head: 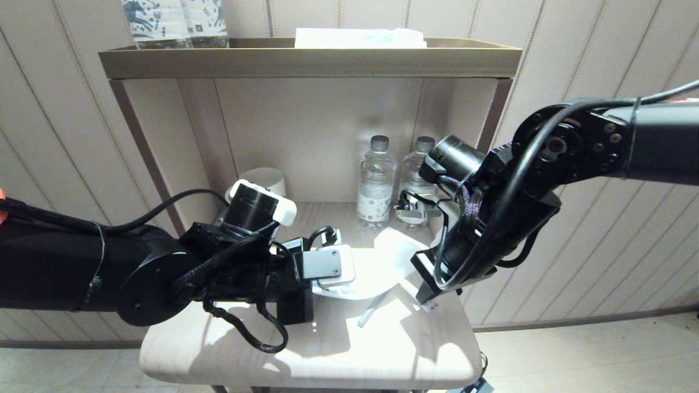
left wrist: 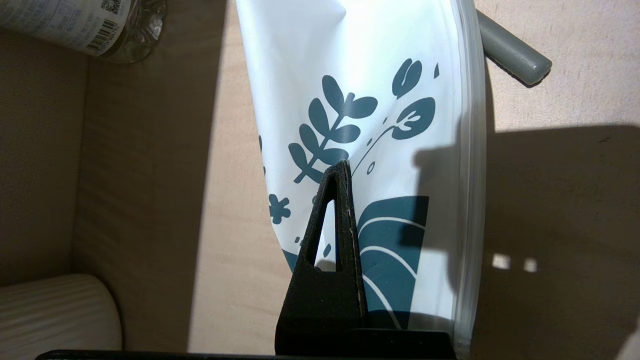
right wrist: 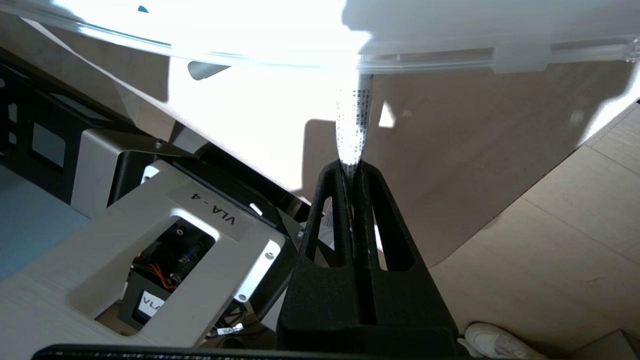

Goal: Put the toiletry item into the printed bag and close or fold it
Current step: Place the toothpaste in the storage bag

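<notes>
The printed bag (head: 382, 262) is a white pouch with teal plant figures, held just above the small table between my two grippers. My left gripper (head: 341, 288) is shut on its left part; in the left wrist view the fingertips (left wrist: 344, 167) sit on the printed face of the bag (left wrist: 350, 60). My right gripper (head: 428, 303) is shut on a slim printed packet at the bag's zip edge (right wrist: 352, 120). The toiletry item (head: 370, 312) is that packet. A pale grey stick lying on the table pokes out from under the bag (left wrist: 515, 55), its other end hidden.
Two water bottles (head: 377, 183) (head: 413, 180) stand at the back of the lower shelf, and a white cup (head: 265, 180) is behind my left wrist. Printed packs (head: 175, 22) and a flat white packet (head: 360, 38) sit on the top tray. The table's front edge (head: 306, 376) is close.
</notes>
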